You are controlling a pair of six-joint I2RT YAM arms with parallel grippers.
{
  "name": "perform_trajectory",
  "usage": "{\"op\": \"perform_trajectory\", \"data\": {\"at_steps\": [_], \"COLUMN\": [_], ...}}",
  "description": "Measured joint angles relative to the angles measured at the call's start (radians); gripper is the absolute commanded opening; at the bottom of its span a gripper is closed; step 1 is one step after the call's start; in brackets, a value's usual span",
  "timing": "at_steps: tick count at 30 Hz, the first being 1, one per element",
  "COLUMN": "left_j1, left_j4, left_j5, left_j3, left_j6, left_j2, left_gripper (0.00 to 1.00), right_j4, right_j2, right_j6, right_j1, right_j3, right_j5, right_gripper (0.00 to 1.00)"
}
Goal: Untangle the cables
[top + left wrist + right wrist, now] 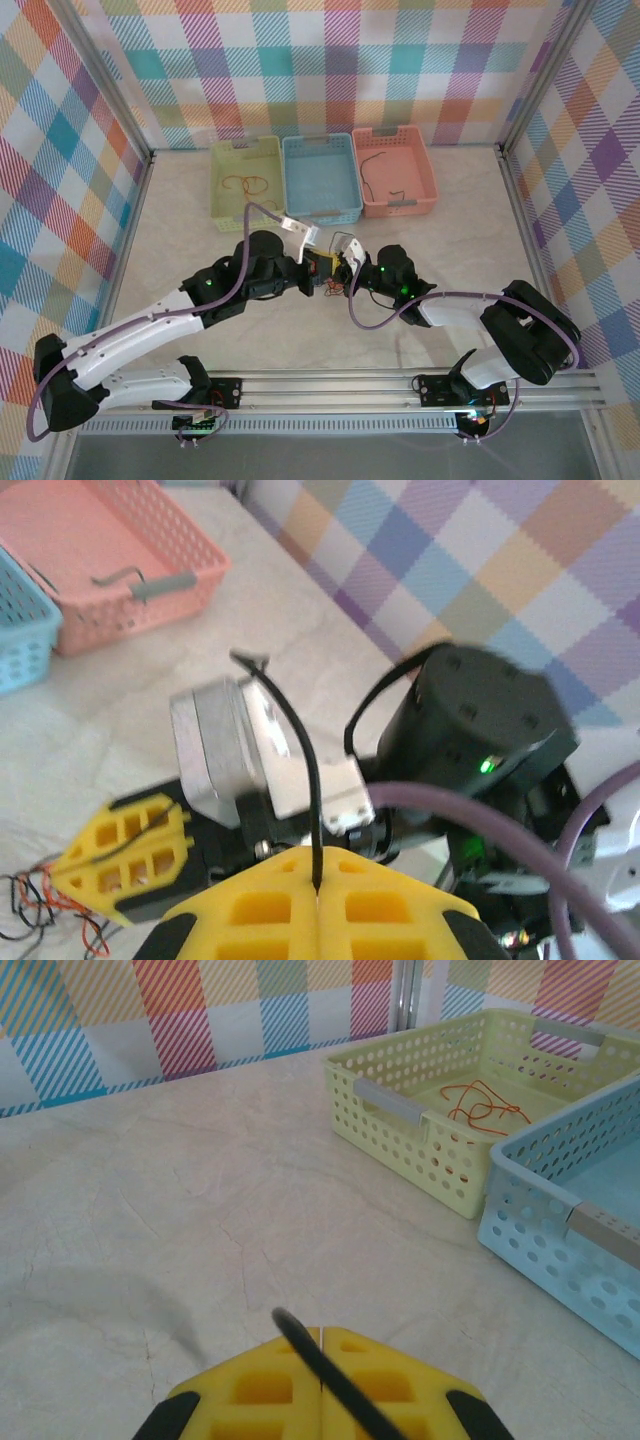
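Note:
My two grippers meet over the middle of the table. The left gripper (316, 268) (318, 880) is shut on a thin black cable (300, 750) that rises from the seam of its yellow jaws. Facing it, the right gripper (342, 270) (62, 868) (321, 1332) is shut too, and a black cable (310, 1345) crosses its jaw seam. A small tangle of red-orange and black cables (45, 915) (330, 286) hangs below the right gripper's fingers. An orange cable (248, 184) (480, 1105) lies in the yellow-green basket. A black cable (368, 180) lies in the pink basket.
Three baskets stand in a row at the back: yellow-green (222, 200) (400, 1110), blue (320, 212) (560, 1210) and pink (432, 185) (190, 555). The thick purple arm cable (480, 825) loops close to the left gripper. Checked walls enclose the table.

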Motion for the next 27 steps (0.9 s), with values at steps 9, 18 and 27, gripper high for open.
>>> {"op": "perform_trajectory", "data": {"at_steps": [9,18,27], "left_j1": [0.043,0.052,0.052], "left_j4": [-0.243,-0.476,-0.483], "left_j5": [-0.337,-0.447,-0.369], "left_j3": [0.067,-0.129,-0.23], "left_j6": [-0.05,-0.175,-0.203], "left_j2": [-0.051,-0.362,-0.415], "left_gripper": [0.0,0.81,0.8], "right_j4": [0.0,0.0,0.018], "right_j2": [0.0,0.0,-0.006], "right_j6": [0.0,0.0,0.0], "right_j1": [0.0,0.0,0.0], "right_j3": [0.0,0.0,-0.007], "right_j5": [-0.003,0.005,0.005], "right_gripper": [0.0,0.0,0.0]}}
